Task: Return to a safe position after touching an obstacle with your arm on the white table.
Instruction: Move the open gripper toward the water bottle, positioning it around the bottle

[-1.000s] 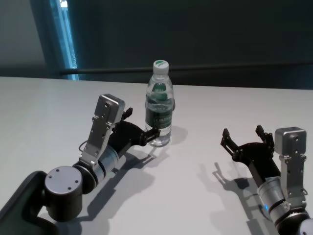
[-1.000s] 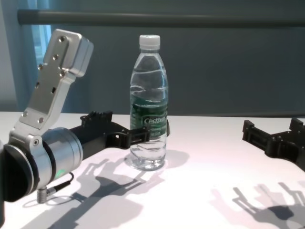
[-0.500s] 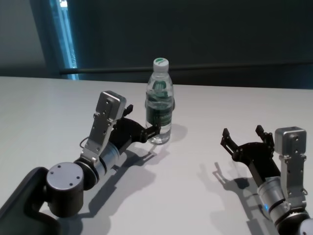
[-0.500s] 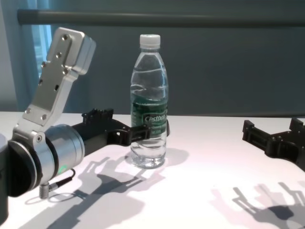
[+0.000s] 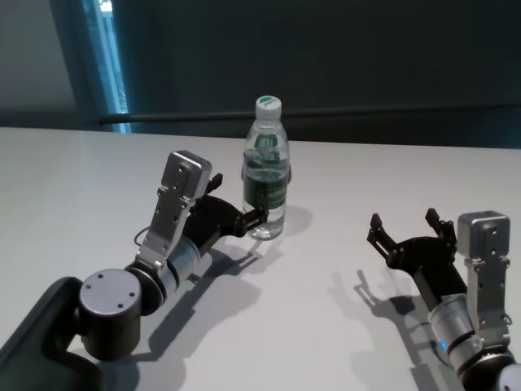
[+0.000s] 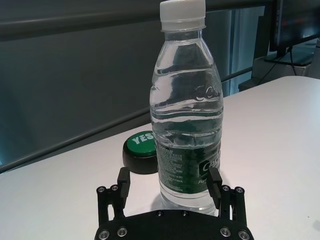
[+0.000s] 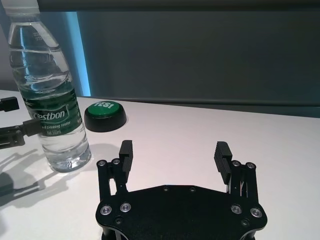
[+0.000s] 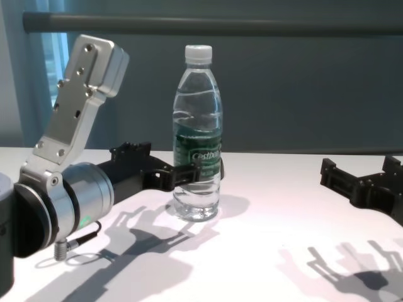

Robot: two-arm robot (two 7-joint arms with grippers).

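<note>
The obstacle, a clear water bottle [image 5: 266, 175] with a white cap and dark green label, stands upright on the white table [image 5: 73, 179]. My left gripper [image 5: 240, 199] is open, low over the table, with the bottle's lower half at its fingertips. In the chest view one black finger [image 8: 189, 171] lies against the bottle [image 8: 198, 145] at label height. The left wrist view shows the bottle [image 6: 187, 125] standing between the two fingertips of the left gripper [image 6: 169, 176], close to one of them. My right gripper [image 5: 403, 221] rests open at the right, apart from the bottle.
A black push-button with a green top [image 6: 140, 149] sits on the table just behind the bottle, also seen as a green button [image 7: 105, 114] in the right wrist view. A dark rail and wall run along the table's far edge.
My left arm has edged slightly forward and to the right, and the bottle has shifted a little away with it. The right arm has not moved.
</note>
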